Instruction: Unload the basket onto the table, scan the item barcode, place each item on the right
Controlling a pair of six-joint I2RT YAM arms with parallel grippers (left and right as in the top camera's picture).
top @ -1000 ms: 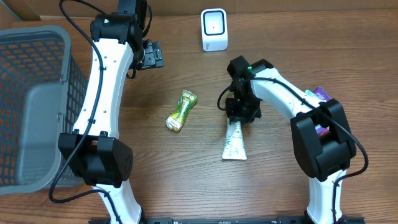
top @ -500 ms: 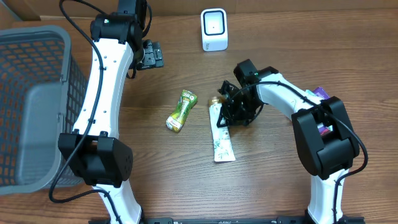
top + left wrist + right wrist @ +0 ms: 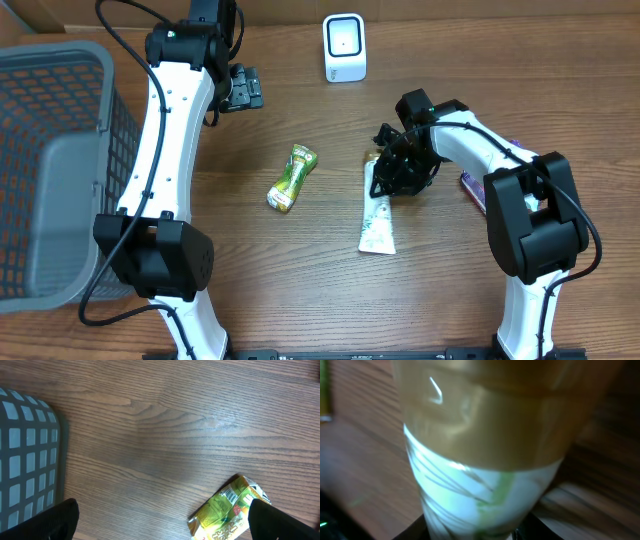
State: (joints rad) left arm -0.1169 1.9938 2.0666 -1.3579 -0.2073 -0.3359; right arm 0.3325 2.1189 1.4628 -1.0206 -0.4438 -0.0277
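Two robot arms at a wooden table (image 3: pixel 300 290) with a white-and-green tube.

The tube (image 3: pixel 377 228) lies flat right of centre (gold cap toward the white scanner (image 3: pixel 344 47)). The right gripper (image 3: pixel 393 178) sits over its cap end; whether it grips is unclear. The left gripper (image 3: pixel 243 88) hovers wide apart, empty, near a green pouch (image 3: pixel 291 178).
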